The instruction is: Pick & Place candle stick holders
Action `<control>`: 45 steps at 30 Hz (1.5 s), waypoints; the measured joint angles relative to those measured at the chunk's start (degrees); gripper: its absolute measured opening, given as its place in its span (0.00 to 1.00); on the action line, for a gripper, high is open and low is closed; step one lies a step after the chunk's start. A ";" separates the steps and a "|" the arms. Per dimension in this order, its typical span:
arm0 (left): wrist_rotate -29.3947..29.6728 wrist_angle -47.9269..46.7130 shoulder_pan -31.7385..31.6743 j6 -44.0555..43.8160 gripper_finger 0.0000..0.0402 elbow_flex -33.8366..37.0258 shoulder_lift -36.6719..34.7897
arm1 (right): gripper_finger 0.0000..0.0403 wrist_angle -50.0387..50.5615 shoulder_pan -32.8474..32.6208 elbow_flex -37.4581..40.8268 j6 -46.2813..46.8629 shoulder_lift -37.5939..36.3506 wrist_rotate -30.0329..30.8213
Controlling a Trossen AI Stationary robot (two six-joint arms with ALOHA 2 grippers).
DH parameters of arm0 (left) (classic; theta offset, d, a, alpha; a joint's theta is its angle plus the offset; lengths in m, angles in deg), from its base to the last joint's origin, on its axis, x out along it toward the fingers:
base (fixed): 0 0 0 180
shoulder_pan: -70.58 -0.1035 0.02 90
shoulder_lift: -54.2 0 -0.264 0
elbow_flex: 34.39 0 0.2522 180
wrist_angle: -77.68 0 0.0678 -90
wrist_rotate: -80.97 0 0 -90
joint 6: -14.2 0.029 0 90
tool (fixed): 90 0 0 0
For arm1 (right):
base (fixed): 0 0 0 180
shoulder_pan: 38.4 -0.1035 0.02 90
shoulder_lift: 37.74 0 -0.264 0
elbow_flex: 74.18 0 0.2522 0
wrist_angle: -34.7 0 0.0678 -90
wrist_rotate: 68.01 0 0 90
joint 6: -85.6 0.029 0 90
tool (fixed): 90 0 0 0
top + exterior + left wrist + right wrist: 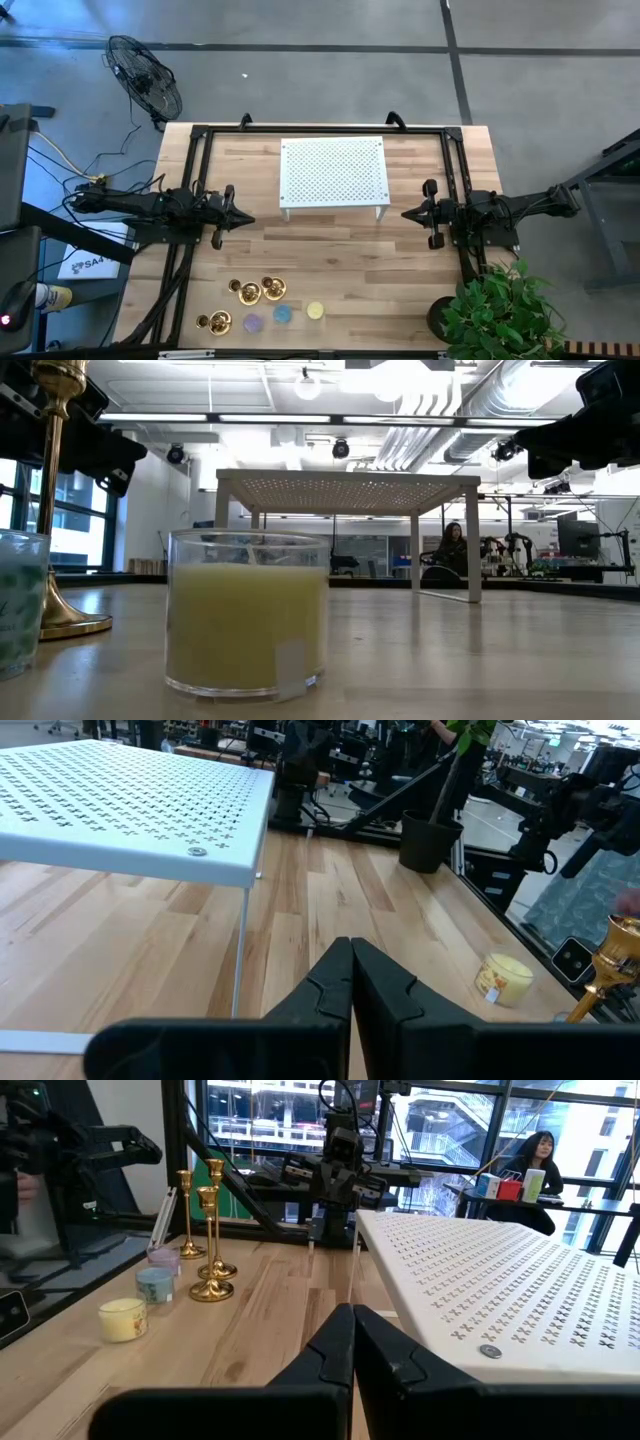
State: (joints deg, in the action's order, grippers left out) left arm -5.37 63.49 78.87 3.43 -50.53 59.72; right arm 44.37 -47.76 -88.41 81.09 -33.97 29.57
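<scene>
Several gold candle stick holders (pixel 248 292) stand upright on their round bases near the table's front left. They show again in the right wrist view (pixel 211 1245), and one shows at the left of the low view (pixel 58 510). My left gripper (pixel 247 218) hovers shut at the table's left, pointing level toward the middle. Opposite it, at the right, my right gripper (pixel 407 213) is shut too. In each wrist view the two dark fingers meet with nothing between them (pixel 352 982) (pixel 352 1342). Both grippers are well clear of the holders.
A white perforated rack (pixel 333 172) stands on legs at the table's far middle, between the two grippers. Purple (pixel 253 323), blue (pixel 283 314) and yellow (pixel 315 311) candles in glasses sit beside the holders. A potted plant (pixel 497 312) stands at the front right corner.
</scene>
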 joint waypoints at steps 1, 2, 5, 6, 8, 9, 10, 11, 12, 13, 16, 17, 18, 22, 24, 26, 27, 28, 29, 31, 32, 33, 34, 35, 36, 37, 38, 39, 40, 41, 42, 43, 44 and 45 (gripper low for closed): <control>0.48 0.26 -0.01 -0.01 0.00 0.00 0.00 | 0.00 0.00 0.00 -0.01 0.00 0.02 -0.02; 1.22 0.31 0.00 -0.01 0.00 0.00 -0.02 | 0.00 0.00 0.00 0.00 0.00 0.00 -0.02; 2.50 0.27 0.00 0.00 0.00 0.00 0.00 | 0.00 -0.01 0.00 -0.02 0.01 0.00 -0.02; 2.68 0.26 -0.01 -0.01 0.00 0.00 0.00 | 0.00 -0.01 0.00 -0.01 0.02 0.00 -0.01; 2.72 0.27 -0.01 -0.01 0.00 0.00 -0.01 | 0.00 -0.01 0.00 -0.01 0.01 0.01 -0.02; 2.74 0.27 -0.02 0.00 0.00 0.00 0.00 | 0.00 0.00 0.00 -0.02 0.02 0.02 0.00; 2.74 0.25 0.00 0.00 0.00 0.00 0.00 | 0.00 0.00 0.00 -0.02 0.00 0.00 -0.02; 2.74 0.29 0.00 -0.02 0.00 0.00 0.00 | 0.00 -0.02 0.00 0.00 -0.17 0.02 0.00; 2.74 0.28 -0.02 0.00 0.00 0.00 0.00 | 0.00 -0.06 0.00 -0.02 -1.28 0.00 0.22; 2.74 0.27 0.00 -0.02 0.00 0.00 0.00 | 0.00 -0.09 0.00 -0.01 -2.77 0.00 0.86; 2.76 0.27 0.00 -0.02 0.00 0.00 0.00 | 0.00 -0.11 0.00 -0.02 -5.51 0.00 2.80; 2.76 0.27 0.00 0.00 0.00 0.00 -0.01 | 0.00 -0.14 0.00 0.00 -5.84 0.01 3.48; 2.76 0.29 0.00 -0.02 0.00 0.00 0.00 | 0.00 -0.15 0.00 0.00 -5.84 0.02 4.12; 2.78 0.27 0.00 -0.02 0.00 0.00 0.00 | 0.00 -0.13 0.00 0.00 -5.91 0.00 4.67; 3.04 0.29 -0.02 0.00 0.00 0.00 0.00 | 0.00 -0.11 0.00 -0.01 -5.51 0.00 4.61; 3.37 0.27 0.00 -0.07 0.00 0.00 0.00 | 0.00 -0.09 0.00 0.00 -2.61 0.01 3.98; 3.35 0.27 0.00 -0.12 0.00 0.00 -0.01 | 0.00 -0.09 0.00 0.00 -0.61 0.00 3.55; 3.35 0.27 -0.02 -0.18 0.00 0.00 -0.01 | 0.00 -0.09 0.00 -0.02 1.45 0.00 3.32; 3.35 0.27 -0.01 -0.26 0.00 0.00 0.00 | 0.00 -0.09 0.00 -0.02 2.98 0.02 3.15; 3.35 0.27 -0.02 -1.76 0.00 0.00 0.00 | 0.00 -0.15 0.00 -0.01 3.33 0.01 3.03; 3.37 0.29 -0.02 -2.57 0.00 0.00 0.00 | 0.00 -0.30 0.00 0.00 2.92 0.00 2.88; 3.39 0.27 -0.02 -2.95 0.00 0.00 0.00 | 0.00 -0.49 0.00 -0.02 2.77 0.02 2.30; 3.48 0.27 -0.02 -3.02 0.00 0.00 0.00 | 0.00 -0.52 0.00 0.00 2.80 0.00 1.74; 3.87 0.14 -0.02 -3.02 0.00 0.00 0.00 | 0.00 -0.50 0.00 0.00 2.75 0.00 1.35; 4.67 0.01 -0.02 -2.99 0.00 0.00 -0.01 | 0.00 -0.54 0.00 -0.01 2.65 0.00 1.65; 5.92 -0.05 -0.02 -3.03 0.00 -0.03 0.00 | 0.00 -0.70 0.00 0.00 2.78 0.00 2.68; 6.95 -0.73 -0.02 -3.13 0.00 -0.35 0.00 | 0.00 -0.76 0.00 -0.01 3.34 0.00 3.99; 7.65 -1.78 -0.02 -3.23 0.00 -0.82 -0.01 | 0.00 -0.73 0.00 -0.02 4.30 0.00 5.45; 7.90 -2.71 -0.04 -3.34 0.00 -1.34 0.00 | 0.00 -0.60 0.00 0.00 5.43 0.00 6.90; 8.11 -3.45 -0.02 -3.79 0.00 -2.11 0.00 | 0.01 -0.43 0.00 0.00 6.50 0.00 8.01; 8.16 -3.75 -0.02 -4.39 0.00 -3.16 0.02 | 0.01 -0.18 0.00 -0.01 7.34 0.00 8.77; 8.68 -4.34 -0.02 -4.98 0.00 -4.53 0.00 | 0.03 -0.06 0.00 -0.01 7.90 0.00 9.07; 9.34 -5.86 -0.02 -5.72 0.01 -6.11 -0.02 | 0.04 0.03 0.00 -0.02 8.36 0.00 9.36; 10.33 -8.20 -0.02 -6.43 0.02 -7.81 -0.07 | 0.06 0.05 0.00 -0.01 8.47 0.01 9.63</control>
State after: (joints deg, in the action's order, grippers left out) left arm 4.96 55.28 78.85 -3.00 -58.33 59.65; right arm 44.42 -47.76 -88.42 89.56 -33.96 39.19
